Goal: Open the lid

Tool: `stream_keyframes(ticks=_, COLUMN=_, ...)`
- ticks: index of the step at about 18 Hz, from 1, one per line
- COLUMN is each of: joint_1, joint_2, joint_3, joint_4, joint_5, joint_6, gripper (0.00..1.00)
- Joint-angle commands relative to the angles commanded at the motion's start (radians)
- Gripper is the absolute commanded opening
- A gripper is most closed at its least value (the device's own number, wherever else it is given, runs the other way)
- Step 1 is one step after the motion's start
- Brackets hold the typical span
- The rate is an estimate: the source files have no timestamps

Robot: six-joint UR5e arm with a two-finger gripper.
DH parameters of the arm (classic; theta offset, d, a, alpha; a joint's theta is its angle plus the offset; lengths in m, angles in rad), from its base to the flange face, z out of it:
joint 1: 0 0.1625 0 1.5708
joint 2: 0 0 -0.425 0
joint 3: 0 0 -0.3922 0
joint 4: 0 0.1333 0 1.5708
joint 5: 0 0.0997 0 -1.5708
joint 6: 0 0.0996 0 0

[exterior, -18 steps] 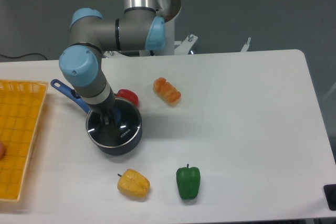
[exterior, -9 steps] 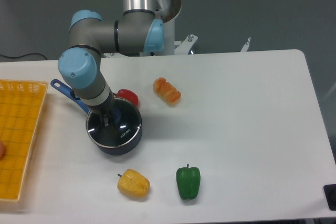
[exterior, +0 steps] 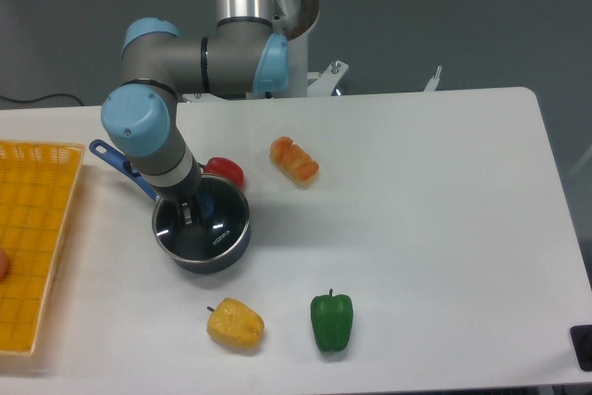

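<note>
white table [exterior: 425, 228] against grey wall, black cable at far left edge. arm reaches down from rear mount; gripper [exterior: 188, 214] set at centre of lid [exterior: 205, 227], which sits on dark blue saucepan [exterior: 201, 252], handle pointing back-left. fingers seem closed around knob, but grip too small to tell for sure. red vegetable just behind pan, croissant further right. yellow pepper and green pepper near front edge. orange basket [exterior: 28, 256] at left.

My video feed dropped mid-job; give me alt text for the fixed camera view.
The gripper reaches down onto the glass lid of the blue saucepan, at its centre. A red item, orange food piece, yellow pepper and green pepper lie around.
</note>
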Motion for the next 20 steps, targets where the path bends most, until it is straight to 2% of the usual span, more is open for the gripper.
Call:
stream_keyframes(ticks=3, joint_1=0.0, joint_2=0.0, joint_3=0.002, joint_4=-0.002, joint_5=0.002, joint_6=0.002, gripper=0.66)
stream_keyframes(ticks=6, joint_1=0.0, joint_2=0.0, joint_3=0.002, joint_4=-0.002, joint_5=0.003, joint_6=0.0, gripper=0.6)
stream_keyframes(ticks=13, joint_1=0.0, joint_2=0.002, joint_3=0.006, joint_4=-0.003, joint_5=0.003, joint_6=0.003, gripper=0.59)
stream_keyframes(ticks=20, joint_1=0.012, joint_2=0.012, joint_3=0.064, joint_4=-0.041, joint_5=0.002, joint_6=0.015, gripper=0.59)
